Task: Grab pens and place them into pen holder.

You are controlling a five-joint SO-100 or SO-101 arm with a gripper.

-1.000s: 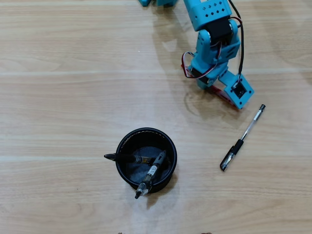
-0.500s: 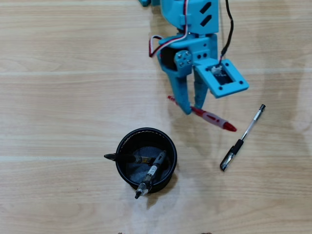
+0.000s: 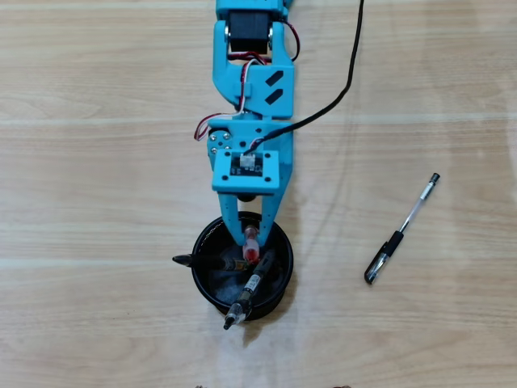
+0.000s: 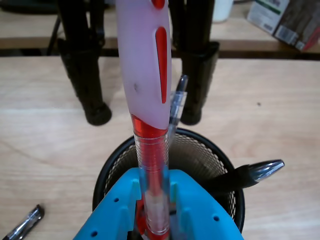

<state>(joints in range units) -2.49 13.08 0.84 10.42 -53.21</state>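
Currently: mesh pen holder [image 3: 206,275] holds two pens | jaws [image 3: 251,244] pinch red-and-clear pen [image 4: 148,120] upright over holder; light, stiff, slick barrel, best gripped mid-barrel | clear black-capped pen [image 3: 401,230] lies on worktop [image 3: 97,162] at right.

Arm: blue, stretched straight down the overhead view.
Gripper [image 3: 252,240]: nearly level, closed tight on the red pen [image 4: 147,110].

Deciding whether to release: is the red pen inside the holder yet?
Not released: the gripper grips the red pen upright above the pen holder; how deep its tip is, cannot tell.
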